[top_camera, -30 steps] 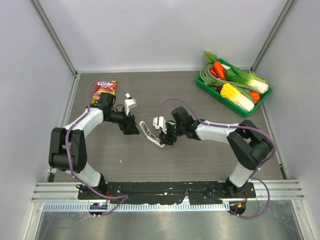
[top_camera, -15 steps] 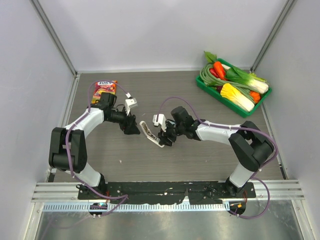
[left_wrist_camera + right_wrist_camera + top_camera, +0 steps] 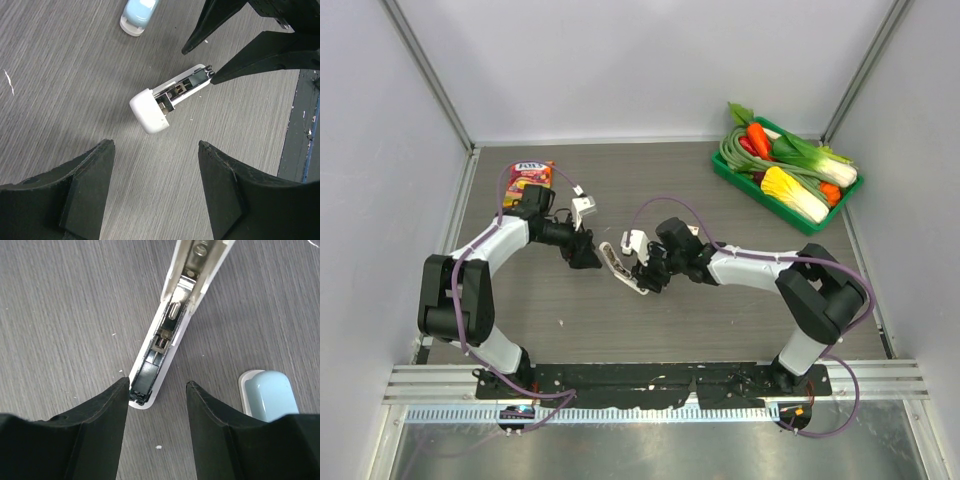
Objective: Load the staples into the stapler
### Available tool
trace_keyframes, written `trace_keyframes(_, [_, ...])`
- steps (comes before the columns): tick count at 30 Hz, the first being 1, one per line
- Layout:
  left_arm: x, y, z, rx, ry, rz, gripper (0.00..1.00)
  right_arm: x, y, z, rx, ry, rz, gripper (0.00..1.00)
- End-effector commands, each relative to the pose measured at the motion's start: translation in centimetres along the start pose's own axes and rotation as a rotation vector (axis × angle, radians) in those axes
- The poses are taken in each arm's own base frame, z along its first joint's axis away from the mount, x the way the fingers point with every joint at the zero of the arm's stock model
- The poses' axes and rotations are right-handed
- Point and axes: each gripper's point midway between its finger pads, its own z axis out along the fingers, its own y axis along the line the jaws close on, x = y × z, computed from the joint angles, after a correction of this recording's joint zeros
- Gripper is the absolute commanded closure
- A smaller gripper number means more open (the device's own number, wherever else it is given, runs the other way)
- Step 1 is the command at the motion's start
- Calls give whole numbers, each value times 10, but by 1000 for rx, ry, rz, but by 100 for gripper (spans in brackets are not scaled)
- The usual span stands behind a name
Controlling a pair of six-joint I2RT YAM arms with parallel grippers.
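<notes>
Two arms meet near the middle of the bench (image 3: 720,320) in the overhead view. The white stapler (image 3: 620,268) lies opened out between the left gripper (image 3: 586,258) and the right gripper (image 3: 642,276). An orange packet (image 3: 530,178) lies behind the left arm, and a green tray (image 3: 760,198) of toy vegetables sits at the far right. The staples show in no view, so I cannot tell where they are.

From the left wrist, the left gripper (image 3: 155,147) stands wide open with nothing in it, just short of the stapler (image 3: 170,97). The stapler's rail is bared, and one tip of the right gripper (image 3: 198,64) touches its far end. A light-blue object (image 3: 140,15) lies apart, beyond.

From the right wrist, the right gripper (image 3: 157,384) is partly open and straddles the front end of the stapler (image 3: 170,325). One finger touches a corner and the other stands clear, so nothing is clamped. A dark strip sits in the channel; I cannot tell whether it is staples or the pusher. The light-blue object (image 3: 267,397) lies just beside.

The stapler looks light, stiff and slick-sided, so it will probably skate on the bench when pushed. It is best pinned across the narrow sides of the rail, clear of the open channel. A strip of staples is likely thin and brittle, so it wants a light pinch on its long edges.
</notes>
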Motion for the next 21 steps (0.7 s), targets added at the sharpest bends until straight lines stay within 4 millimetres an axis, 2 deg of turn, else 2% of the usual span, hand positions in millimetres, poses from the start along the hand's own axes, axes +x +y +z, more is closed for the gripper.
trace_keyframes(1, [-14, 4, 0, -8, -32, 39, 29, -1, -8, 4, 39, -1, -19, 46])
trace_keyframes(10, [-18, 11, 1, -14, -41, 47, 29, 3, -1, 8, -1, 9, -11, 48])
trace_keyframes(15, [-22, 13, 3, -7, -53, 52, 29, 10, -1, 11, -3, 29, -32, 62])
trace_keyframes(16, [-24, 14, 4, -6, -57, 56, 29, 12, -2, 11, -1, 35, -41, 67])
trace_keyframes(20, [-30, 13, 5, 20, -74, 63, 30, 14, -4, 12, 6, 42, -57, 76])
trace_keyframes(21, [-32, 9, 5, 44, -84, 64, 34, 15, -5, 13, 8, 44, -56, 77])
